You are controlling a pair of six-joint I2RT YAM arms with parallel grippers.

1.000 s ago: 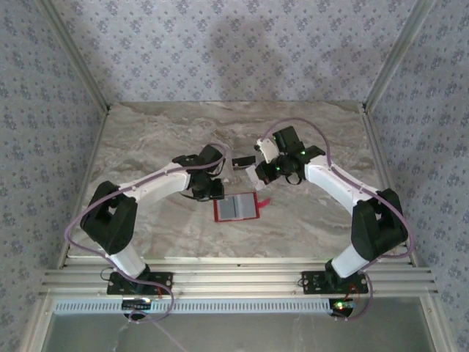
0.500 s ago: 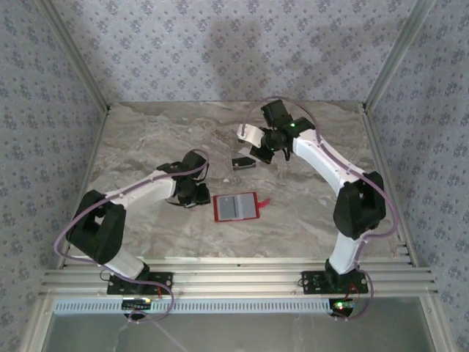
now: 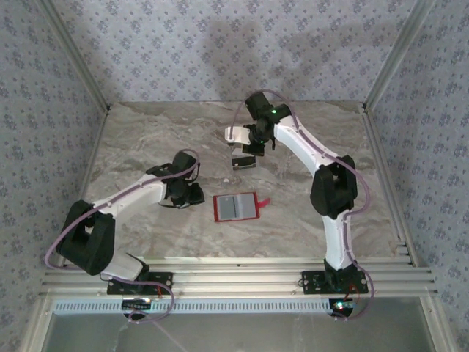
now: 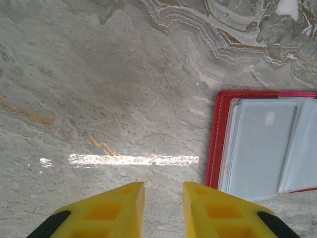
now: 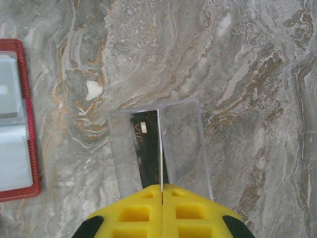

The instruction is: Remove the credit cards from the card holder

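While the right arm reaches to the far middle of the table (image 3: 146,139), top view notes:
- Right jaws pinch a pale card (image 3: 234,134), near a dark-banded card (image 3: 244,162) lying flat.
- Card holder (image 3: 236,207) lies open mid-table, nearer the arm bases, with its red tab (image 3: 264,203) at the right side.
- Left jaws sit just beside the holder's left edge, not touching it.

Left wrist:
- Yellow fingers (image 4: 111,210) stand partly apart with nothing between them and bare table below.
- The holder is off to the right, its pale pockets facing up. Cannot tell whether any card remains inside.

Right wrist:
- Jaws are pressed together on the pale card, seen edge-on as a thin line.
- Beneath it the dark-banded card lies on the table, alongside a faint clear outline (image 5: 185,148).
- The holder's red border shows at the left edge.

Judgement: the step in hand reads as setting down a drawn card. The next move calls for lowering it beside the one already out and then parting the jaws. After that comes a check of the pockets, with the left jaws placed to pin the holder if another card has to be pulled.
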